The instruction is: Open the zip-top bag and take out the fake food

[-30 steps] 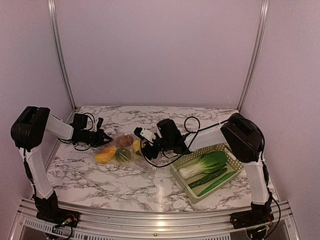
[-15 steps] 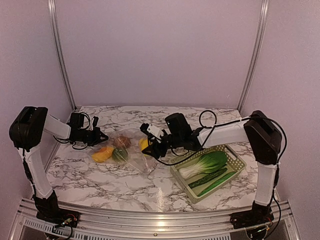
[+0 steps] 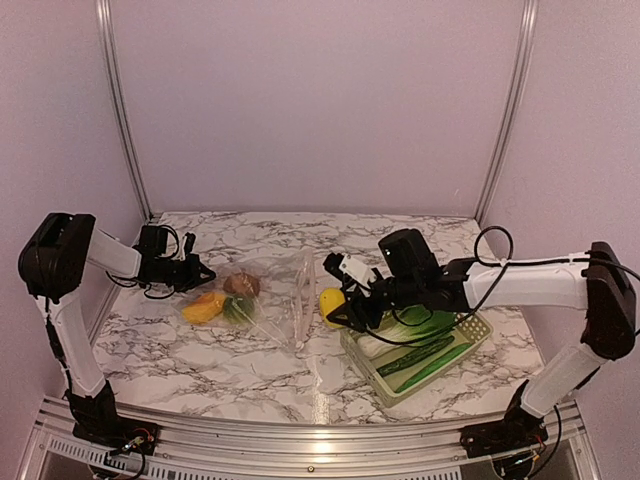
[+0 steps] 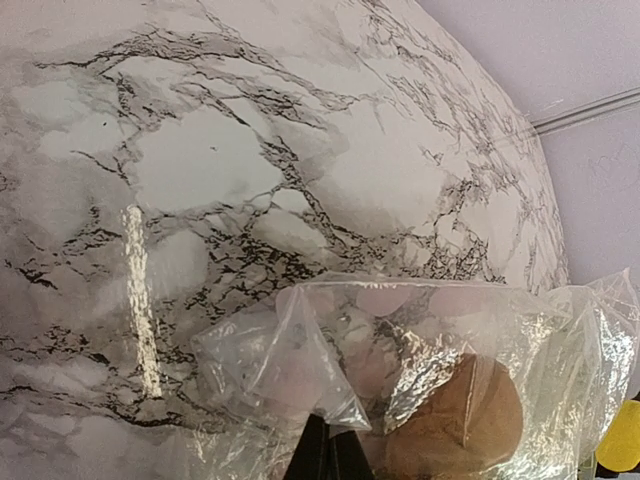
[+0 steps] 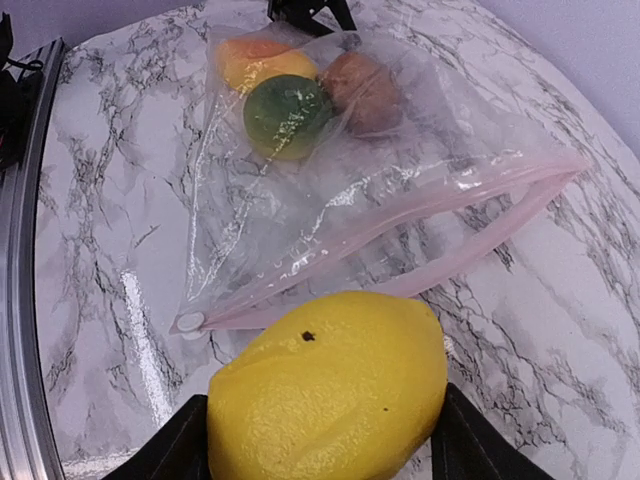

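The clear zip-top bag [image 3: 270, 300] lies open on the marble table, its pinkish zipper strip [image 5: 400, 265] gaping toward the right arm. Inside it sit a brown potato [image 3: 240, 284], an orange-yellow fruit [image 3: 206, 307] and a green fruit [image 5: 287, 115]. My left gripper [image 4: 328, 455] is shut on the bag's far corner. My right gripper [image 3: 340, 308] is shut on a yellow lemon [image 5: 328, 390], held outside the bag between it and the basket. Bok choy [image 3: 415, 326] and cucumber [image 3: 420, 358] lie in the basket.
A pale yellow-green lattice basket [image 3: 478, 326] stands at the right front of the table. Metal frame posts rise at the back corners, and a rail runs along the near edge.
My right gripper has drawn the lemon out of the bag and carried it right toward the basket. The left gripper stays clamped on the bag's corner.
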Action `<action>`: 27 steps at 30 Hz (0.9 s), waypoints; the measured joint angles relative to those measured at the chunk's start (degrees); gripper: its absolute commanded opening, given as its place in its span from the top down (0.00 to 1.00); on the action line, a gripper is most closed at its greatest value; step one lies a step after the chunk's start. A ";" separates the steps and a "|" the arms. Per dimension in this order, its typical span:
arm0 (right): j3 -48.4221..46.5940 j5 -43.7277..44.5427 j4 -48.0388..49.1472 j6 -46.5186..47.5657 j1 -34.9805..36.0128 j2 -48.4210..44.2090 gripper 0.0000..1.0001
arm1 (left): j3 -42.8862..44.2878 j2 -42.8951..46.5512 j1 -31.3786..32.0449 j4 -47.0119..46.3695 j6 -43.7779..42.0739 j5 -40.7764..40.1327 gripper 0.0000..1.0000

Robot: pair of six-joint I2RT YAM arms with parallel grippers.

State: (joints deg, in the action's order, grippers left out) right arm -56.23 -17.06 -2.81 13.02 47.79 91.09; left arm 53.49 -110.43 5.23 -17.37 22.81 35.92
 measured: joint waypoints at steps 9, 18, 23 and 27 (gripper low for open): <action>9.29 4.44 -7.54 -6.27 -0.13 -15.19 0.67 | 0.13 0.00 0.00 -0.07 0.13 0.02 1.00; 13.64 9.33 -13.00 -11.50 -0.50 -18.05 0.28 | 0.15 -0.15 0.00 -0.42 0.33 0.02 1.00; 13.97 11.54 -13.66 -12.87 -0.52 -19.08 0.22 | 0.20 -0.15 0.00 -0.42 0.31 0.04 1.00; 12.44 12.48 -13.51 -12.41 -0.57 -17.84 0.08 | 0.20 -0.15 0.00 -0.42 0.13 0.02 1.00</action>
State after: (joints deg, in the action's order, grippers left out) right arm -43.79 -4.58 -16.32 0.60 47.22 73.25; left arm 53.69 -110.59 5.23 -17.78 22.94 35.94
